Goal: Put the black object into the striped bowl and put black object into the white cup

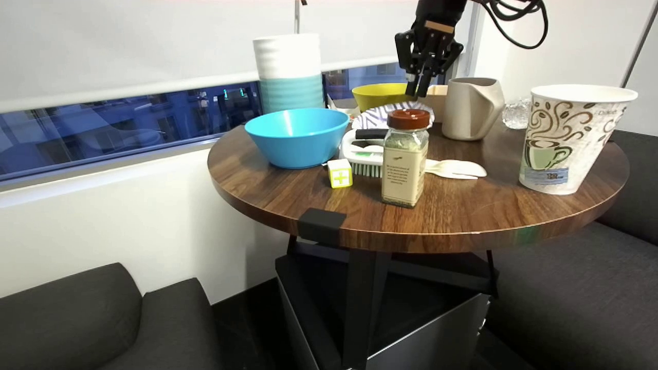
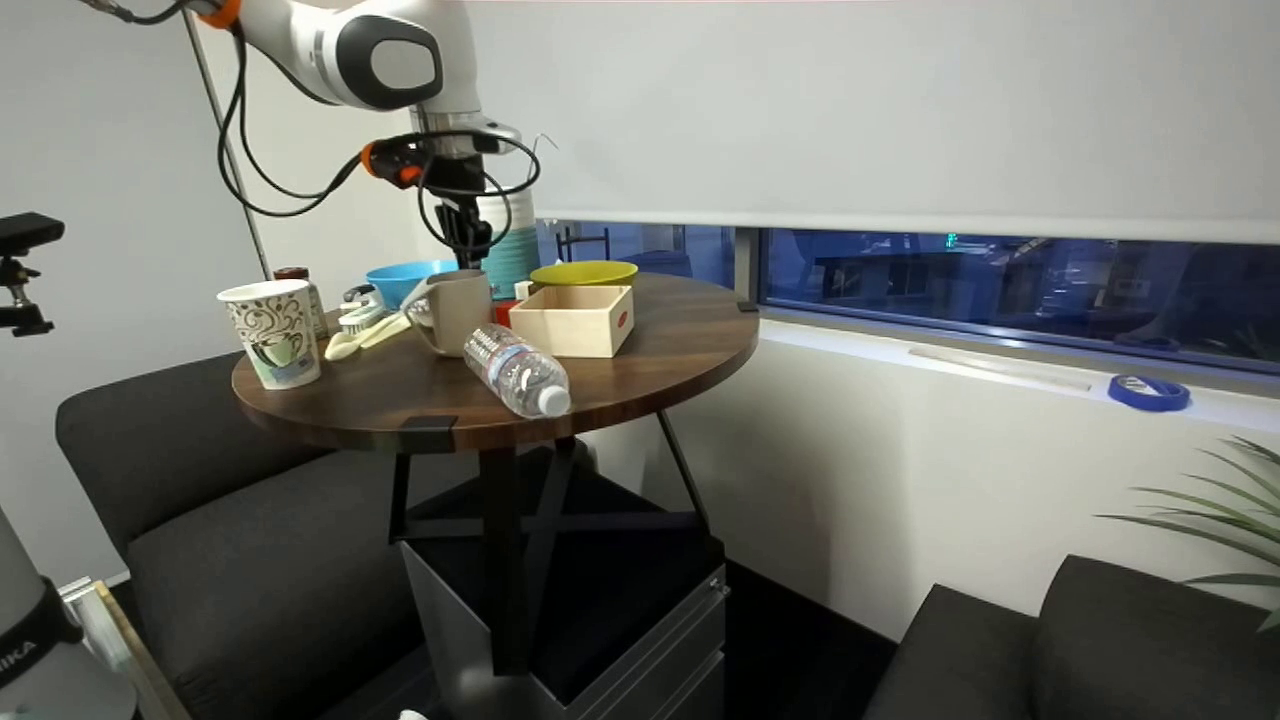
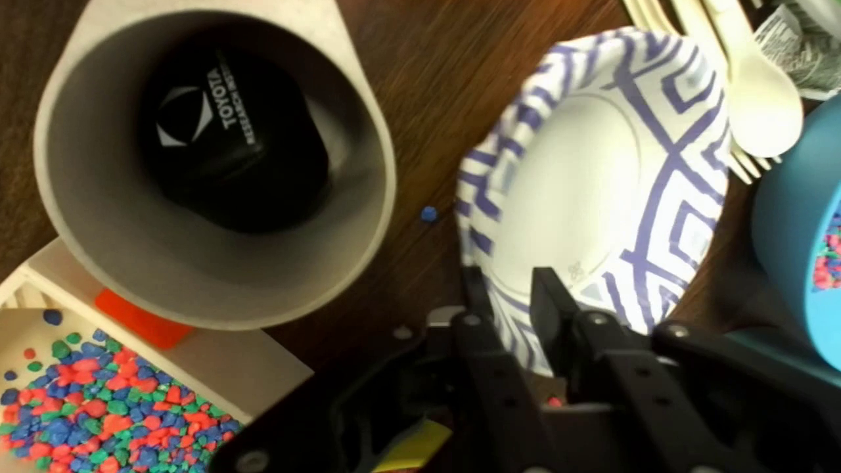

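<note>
white-lettered black object [image 3: 233, 138] inside pale cup [image 3: 263, 276], striped bowl [image 3: 571, 190] nearby, open side up

The place is looking like an office lounge: sofas [image 1: 576, 293] are flanking a round worktop [image 1: 462, 208], a blind [image 2: 850, 120] is hanging over a window [image 2: 1000, 300], and a cabinet [image 2: 650, 650] is standing underneath.

Rounded black object [image 3: 233, 151] in round-mouthed beige cup [image 3: 217, 269]; wrist view, right of cup: round striped white-and-purple paper bowl [image 3: 571, 190]; farther right: round blue plastic bowl [image 3: 782, 223].
</note>
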`<state>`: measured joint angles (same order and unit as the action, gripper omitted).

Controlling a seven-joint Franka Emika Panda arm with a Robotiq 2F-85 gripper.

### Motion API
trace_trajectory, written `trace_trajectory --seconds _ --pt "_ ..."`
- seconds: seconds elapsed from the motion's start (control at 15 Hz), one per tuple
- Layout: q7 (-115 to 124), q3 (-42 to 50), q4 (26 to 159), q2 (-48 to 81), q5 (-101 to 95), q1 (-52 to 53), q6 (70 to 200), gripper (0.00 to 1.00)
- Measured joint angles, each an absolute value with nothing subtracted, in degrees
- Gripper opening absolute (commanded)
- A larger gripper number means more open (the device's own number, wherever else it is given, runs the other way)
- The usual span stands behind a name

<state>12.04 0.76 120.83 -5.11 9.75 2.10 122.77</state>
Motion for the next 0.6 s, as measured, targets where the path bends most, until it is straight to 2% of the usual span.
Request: trace_trajectory --seconds 0.4,0.6 --pt "12.6 0.5 119.7 -5.9 8.7 2.0 123.1 1.0" --pt "12.6 -0.6 119.8 -8.3 7.3 2.0 123.9 1.0"
